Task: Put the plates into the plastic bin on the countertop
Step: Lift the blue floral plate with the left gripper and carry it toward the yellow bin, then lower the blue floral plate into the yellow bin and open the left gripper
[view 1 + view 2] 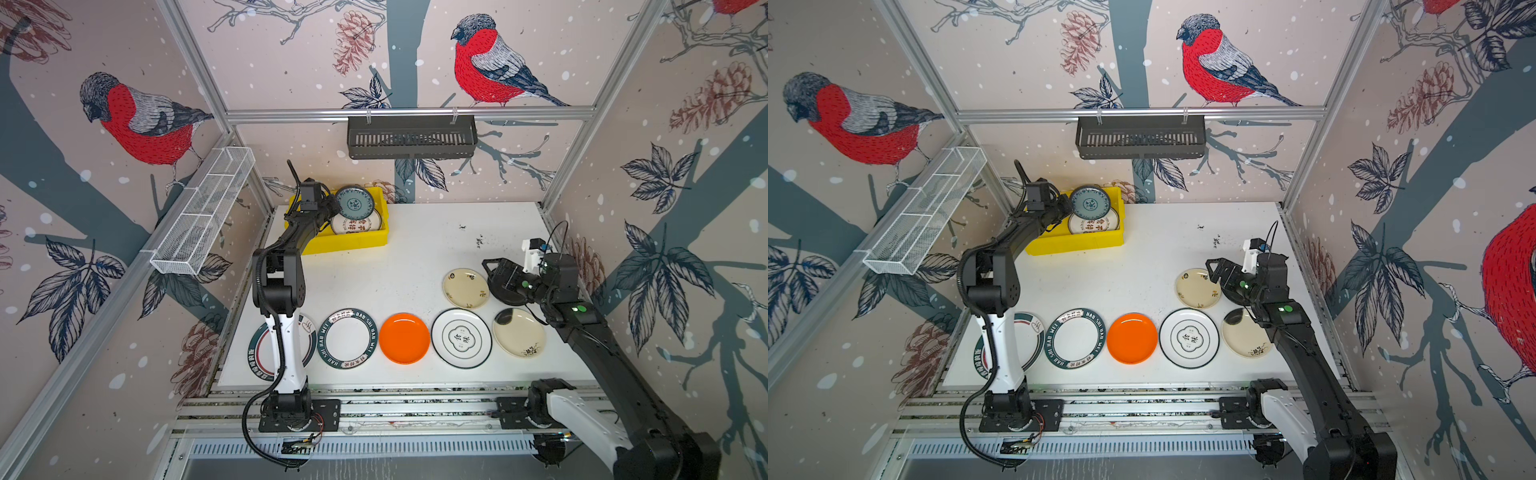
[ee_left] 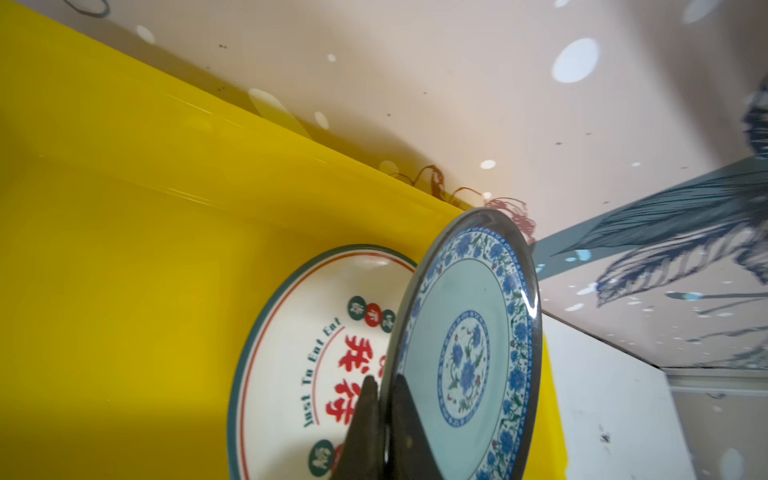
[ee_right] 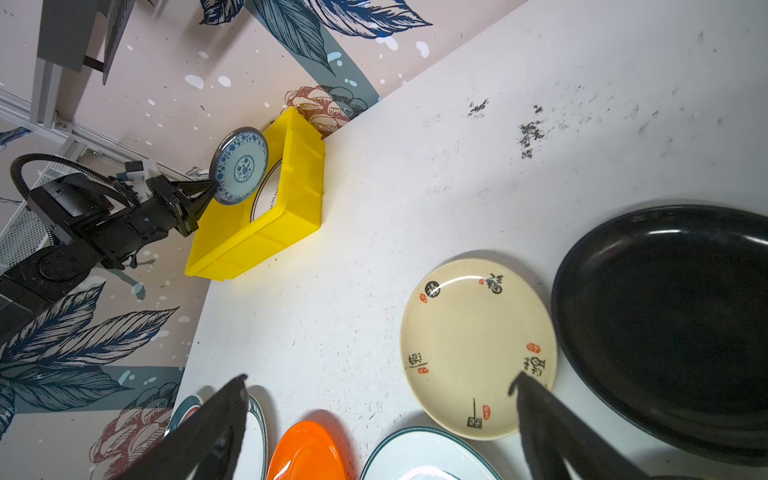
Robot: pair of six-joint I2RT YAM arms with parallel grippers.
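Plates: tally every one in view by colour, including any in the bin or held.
White plates: 4
Cream plates: 2
Orange plate: 1
Black plate: 1
Teal plate: 1
Total: 9

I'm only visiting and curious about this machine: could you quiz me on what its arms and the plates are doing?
1. True or false: the left gripper is clamped on the teal patterned plate over the yellow bin.
2. How many plates can be seen lying inside the bin? A none, B one, C four.
3. Fill in: the jaws of the right gripper are ____.
Key: 1 true; 2 B, the white plate with red characters; 3 open.
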